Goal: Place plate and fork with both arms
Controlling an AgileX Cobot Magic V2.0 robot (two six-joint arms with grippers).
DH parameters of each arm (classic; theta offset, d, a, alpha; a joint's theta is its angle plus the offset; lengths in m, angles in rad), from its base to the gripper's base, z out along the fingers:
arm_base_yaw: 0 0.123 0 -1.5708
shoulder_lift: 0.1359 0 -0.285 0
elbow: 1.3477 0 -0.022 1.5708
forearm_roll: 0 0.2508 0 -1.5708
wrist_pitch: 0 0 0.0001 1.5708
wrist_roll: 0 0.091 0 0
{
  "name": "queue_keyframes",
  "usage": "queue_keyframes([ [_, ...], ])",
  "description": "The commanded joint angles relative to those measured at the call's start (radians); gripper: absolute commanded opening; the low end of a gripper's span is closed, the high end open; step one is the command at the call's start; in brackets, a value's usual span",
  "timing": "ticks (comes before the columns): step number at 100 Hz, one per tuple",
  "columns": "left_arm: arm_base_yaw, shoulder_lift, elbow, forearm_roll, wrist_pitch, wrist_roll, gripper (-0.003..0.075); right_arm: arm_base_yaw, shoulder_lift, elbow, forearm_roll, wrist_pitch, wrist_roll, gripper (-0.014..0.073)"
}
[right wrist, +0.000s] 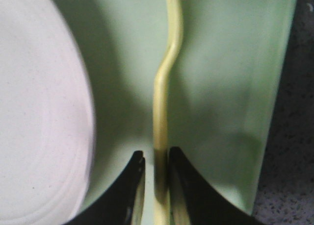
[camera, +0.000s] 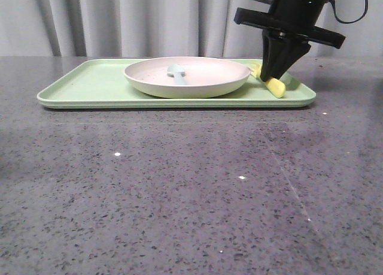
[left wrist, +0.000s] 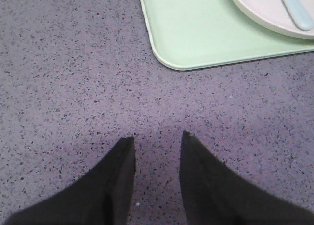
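The table (camera: 191, 191) is a dark grey speckled stone-look surface with a slight sheen; pale reflections of the curtain spread across its near part, and a few tiny white specks dot it. Directly on it lies one thing: a flat rectangular light green tray (camera: 84, 86) with rounded corners and a low raised rim, set toward the far side and running most of the table's width (its long side faces the camera). The tray seems to sit flat, though its far edge is hard to make out. In the left wrist view, one rounded tray corner (left wrist: 169, 63) rests on the same speckled surface.
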Motion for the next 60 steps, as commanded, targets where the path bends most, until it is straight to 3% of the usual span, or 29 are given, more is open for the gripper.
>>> queue_keyframes([
  [1,0.002,-0.010,-0.028,0.007,-0.052,-0.011,0.0230,-0.007,-0.063,-0.021,0.019,0.037,-0.012,0.0217],
  [15,0.002,-0.010,-0.028,0.007,-0.052,-0.011,0.0230,-0.007,-0.068,-0.021,0.000,0.034,-0.012,0.0293],
  [60,0.002,-0.010,-0.028,0.007,-0.083,-0.015,0.0230,-0.007,-0.203,-0.024,-0.115,-0.011,-0.012,0.0293],
])
